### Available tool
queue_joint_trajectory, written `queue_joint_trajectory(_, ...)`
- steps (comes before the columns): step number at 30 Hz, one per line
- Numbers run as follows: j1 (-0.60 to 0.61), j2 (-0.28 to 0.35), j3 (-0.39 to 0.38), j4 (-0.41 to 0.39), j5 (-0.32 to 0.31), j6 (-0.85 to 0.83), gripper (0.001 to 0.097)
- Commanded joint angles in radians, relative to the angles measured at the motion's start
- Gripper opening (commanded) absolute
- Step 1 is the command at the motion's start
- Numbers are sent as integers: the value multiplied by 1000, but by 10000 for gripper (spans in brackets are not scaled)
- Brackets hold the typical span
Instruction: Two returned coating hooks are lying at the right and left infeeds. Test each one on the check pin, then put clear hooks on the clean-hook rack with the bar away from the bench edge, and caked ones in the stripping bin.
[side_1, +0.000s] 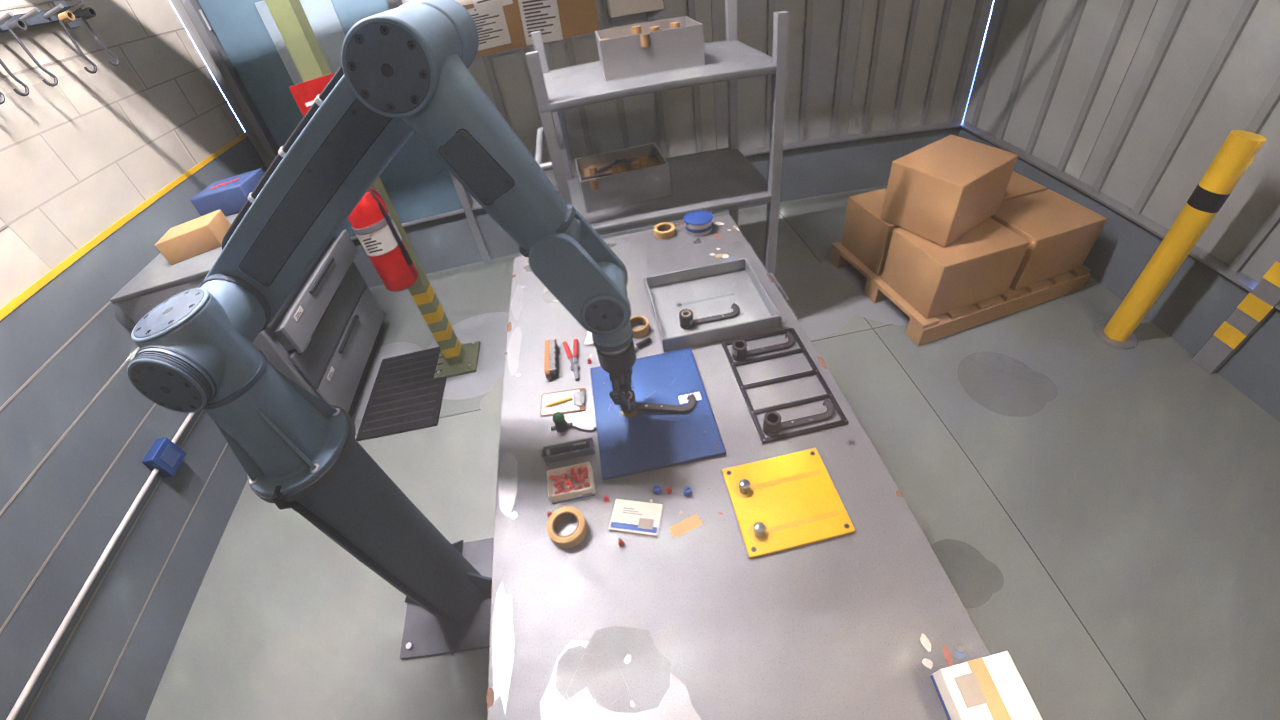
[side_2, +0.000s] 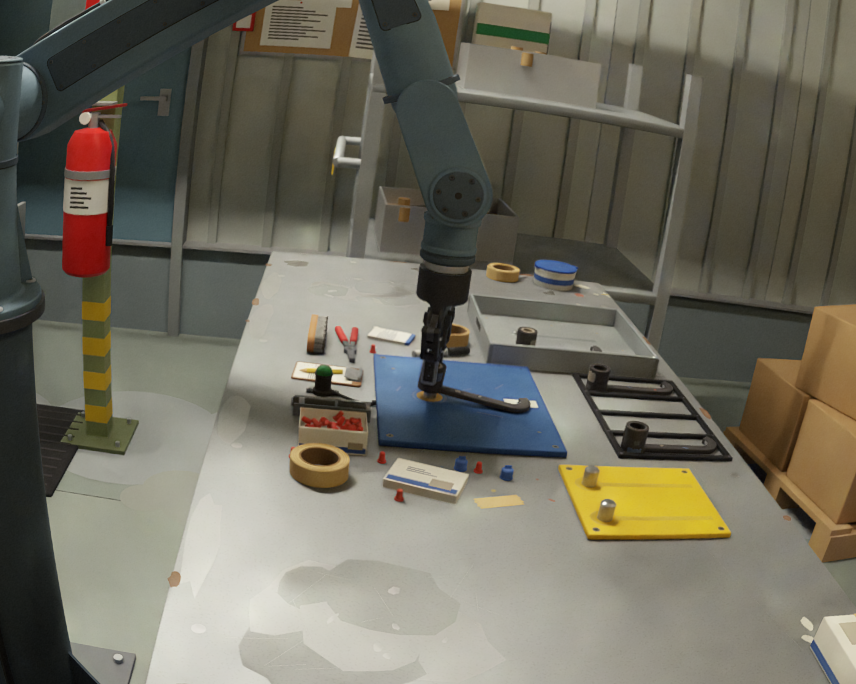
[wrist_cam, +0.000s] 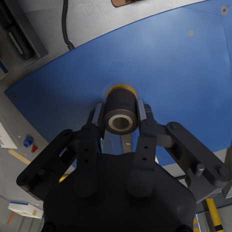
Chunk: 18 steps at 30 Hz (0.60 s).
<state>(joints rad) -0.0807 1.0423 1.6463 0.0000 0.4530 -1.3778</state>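
Note:
My gripper (side_1: 627, 407) (side_2: 432, 378) (wrist_cam: 120, 117) stands over the blue mat (side_1: 656, 414) (side_2: 464, 414), closed around the round boss of a dark coating hook (side_1: 661, 408) (side_2: 479, 399) (wrist_cam: 121, 113) that sits on an orange disc on the mat. The hook's bar runs from the boss toward the rack. The boss bore shows a pale ring from the wrist camera. The black clean-hook rack (side_1: 784, 384) (side_2: 650, 417) beside the mat carries two hooks. Behind it the grey stripping bin (side_1: 713, 303) (side_2: 560, 337) holds one hook. The yellow plate (side_1: 786, 501) (side_2: 642, 501) has two steel pins.
A grey shelf unit (side_1: 662, 116) stands behind the bench's far end. Left of the mat lie pliers (side_2: 347, 341), a brush, a box of red caps (side_2: 333, 426) and a tape roll (side_2: 319, 465). A card and small caps lie in front of the mat. Cardboard boxes (side_1: 971, 224) sit right.

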Motion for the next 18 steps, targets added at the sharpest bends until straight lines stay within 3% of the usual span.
queue_joint_trajectory(1, 0, 0, 0, 0, 0, 0, 372)
queue_joint_trajectory(18, 0, 0, 0, 0, 0, 0, 202)
